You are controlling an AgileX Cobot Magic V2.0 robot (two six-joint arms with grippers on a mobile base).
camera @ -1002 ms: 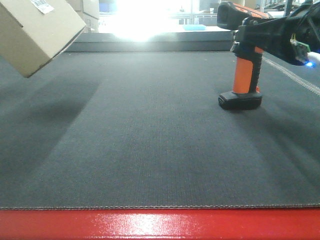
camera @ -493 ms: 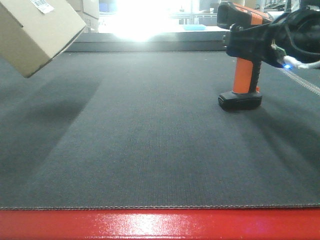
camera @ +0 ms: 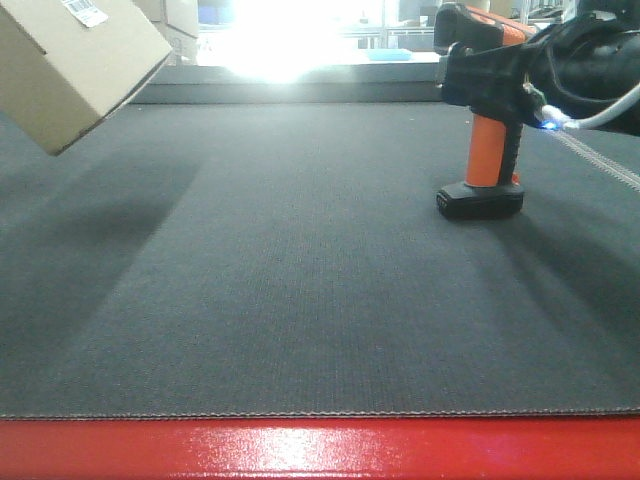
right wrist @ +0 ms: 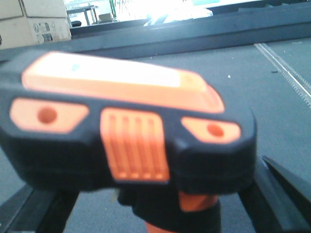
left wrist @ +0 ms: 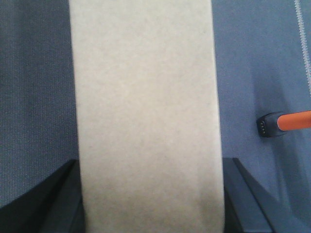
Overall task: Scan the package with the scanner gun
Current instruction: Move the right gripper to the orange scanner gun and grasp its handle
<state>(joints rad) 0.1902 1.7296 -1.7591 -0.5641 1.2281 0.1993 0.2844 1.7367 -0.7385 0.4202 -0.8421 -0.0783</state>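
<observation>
the package (camera: pixel 70 65), a plain tan box with a white barcode label (camera: pixel 85 11) on its upper face, hangs tilted above the far left of the bench (camera: pixel 300 300), clear of its grey mat. the left gripper (left wrist: pixel 148 194) holds it, dark jaws pressed against two opposite sides. the scanner gun (camera: pixel 482 140) stands upright on its black foot at the far right. the right gripper (camera: pixel 490 80) sits at its neck, jaws spread either side of the orange shaft with gaps showing.
</observation>
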